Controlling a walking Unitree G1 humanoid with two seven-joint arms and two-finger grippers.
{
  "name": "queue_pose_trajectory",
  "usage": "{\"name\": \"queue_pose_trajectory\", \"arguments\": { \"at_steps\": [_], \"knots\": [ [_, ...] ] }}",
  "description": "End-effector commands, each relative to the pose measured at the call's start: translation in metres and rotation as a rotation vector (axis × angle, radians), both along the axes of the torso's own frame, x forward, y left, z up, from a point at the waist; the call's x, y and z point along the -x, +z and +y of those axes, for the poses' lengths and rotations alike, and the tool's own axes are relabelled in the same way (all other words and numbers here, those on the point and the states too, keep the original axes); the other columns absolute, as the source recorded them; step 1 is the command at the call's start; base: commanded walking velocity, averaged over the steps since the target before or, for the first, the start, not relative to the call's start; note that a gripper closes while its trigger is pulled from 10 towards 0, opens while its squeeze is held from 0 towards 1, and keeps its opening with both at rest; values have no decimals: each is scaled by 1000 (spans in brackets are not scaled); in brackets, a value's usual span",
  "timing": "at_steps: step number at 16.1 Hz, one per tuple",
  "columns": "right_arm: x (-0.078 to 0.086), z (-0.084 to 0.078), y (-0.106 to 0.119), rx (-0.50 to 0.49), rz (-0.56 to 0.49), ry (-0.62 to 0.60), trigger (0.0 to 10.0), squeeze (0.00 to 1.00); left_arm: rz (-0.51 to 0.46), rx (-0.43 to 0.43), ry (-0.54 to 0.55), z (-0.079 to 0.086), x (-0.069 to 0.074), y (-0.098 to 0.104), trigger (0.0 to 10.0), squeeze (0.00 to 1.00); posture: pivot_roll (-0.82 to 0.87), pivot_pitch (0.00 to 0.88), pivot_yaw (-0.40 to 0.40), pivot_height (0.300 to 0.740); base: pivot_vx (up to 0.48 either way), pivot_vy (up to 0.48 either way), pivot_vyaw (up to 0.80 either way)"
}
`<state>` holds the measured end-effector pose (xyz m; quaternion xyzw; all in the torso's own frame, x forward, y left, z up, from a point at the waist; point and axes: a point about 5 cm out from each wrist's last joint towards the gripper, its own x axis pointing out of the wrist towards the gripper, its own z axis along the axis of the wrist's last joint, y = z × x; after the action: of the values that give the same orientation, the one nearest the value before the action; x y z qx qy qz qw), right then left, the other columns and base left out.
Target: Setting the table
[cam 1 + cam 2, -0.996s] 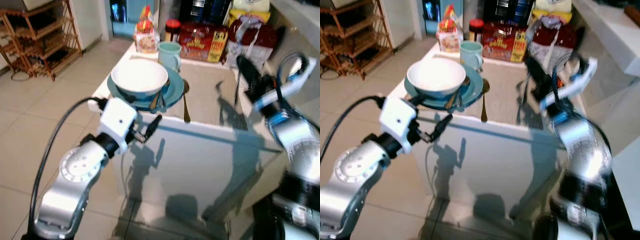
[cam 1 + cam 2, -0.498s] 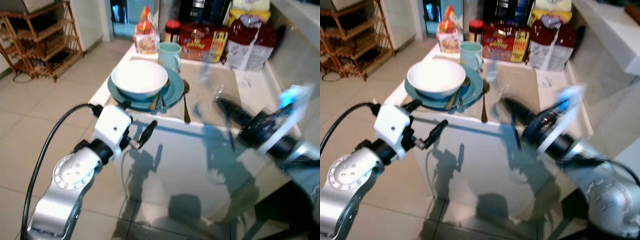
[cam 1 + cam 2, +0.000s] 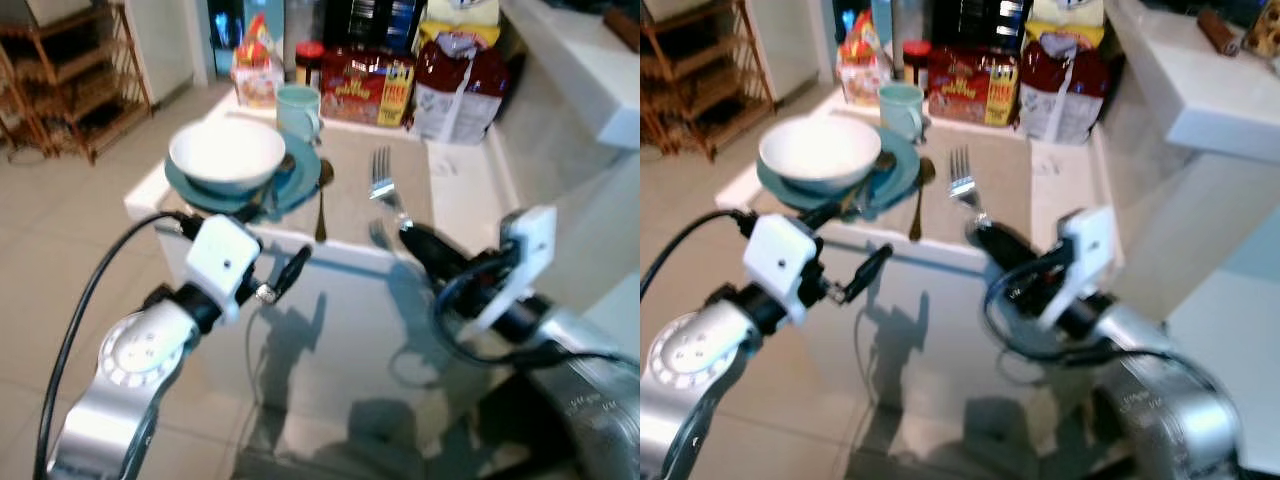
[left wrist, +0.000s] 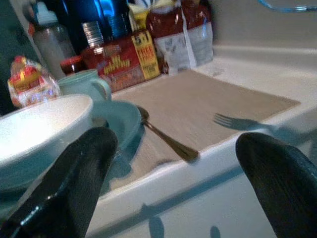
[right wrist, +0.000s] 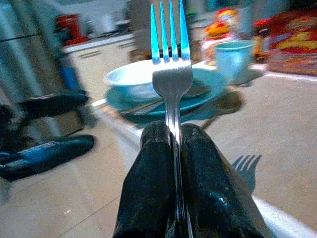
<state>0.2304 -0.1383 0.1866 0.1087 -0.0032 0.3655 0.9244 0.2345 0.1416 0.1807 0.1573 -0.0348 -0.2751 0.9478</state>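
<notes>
The right end effector (image 3: 985, 232) was clamped on a fork (image 3: 962, 180) by its handle, its two black fingers (image 5: 153, 193) pressed together around the metal. In the head views the fork pointed tines-forward over the near part of the tan placemat (image 3: 400, 185) on the white desk (image 3: 455, 205), to the right of the spoon (image 3: 321, 200). The right wrist view showed the four tines upright and sharp, and the fork's shadow on the mat below, so the fork was held above the mat and not lying on it.

The left end effector (image 3: 290, 272) hung in front of the desk's near edge, below the teal plate (image 3: 300, 175) that carried the white bowl (image 3: 226, 155). The left wrist view showed its fingers (image 4: 74, 183) spread wide apart with nothing between them, and past them the spoon lying just beside the plate. A teal mug (image 3: 296, 108) stood behind the plate, with food packets (image 3: 365, 85) along the back of the desk.
</notes>
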Motion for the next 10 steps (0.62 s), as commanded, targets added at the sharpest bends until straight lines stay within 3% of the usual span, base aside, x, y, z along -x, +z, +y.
{"name": "queue_pose_trajectory", "arguments": {
  "at_steps": [1, 2, 4, 7, 10],
  "knots": [
    [5, -1, 4, 3, -45, 7, 10000, 0, -18, -3, -28, -4, 3, 3, 10000, 0, -13, 0, -55, 740, 0, -480, 0],
    [9, 1, 4, 41, -78, 43, 10000, 0, -16, -3, -30, -4, 4, 2, 10000, 0, -14, 0, -54, 740, 0, -480, 0],
    [17, 5, 3, 99, -99, 131, 10000, 0, -8, -13, -54, -5, 6, 1, 10000, 0, -14, 0, -55, 740, 0, -480, 800],
    [16, 0, 1, 111, -101, 119, 10000, 0, -7, -13, -59, -5, 7, 0, 10000, 0, -14, 0, -58, 740, 0, -480, 800],
    [10, -6, 0, 81, -83, 59, 10000, 0, -18, -22, -36, -3, 4, 1, 10000, 0, -14, 0, -59, 740, 0, -480, 0]
  ]
}}
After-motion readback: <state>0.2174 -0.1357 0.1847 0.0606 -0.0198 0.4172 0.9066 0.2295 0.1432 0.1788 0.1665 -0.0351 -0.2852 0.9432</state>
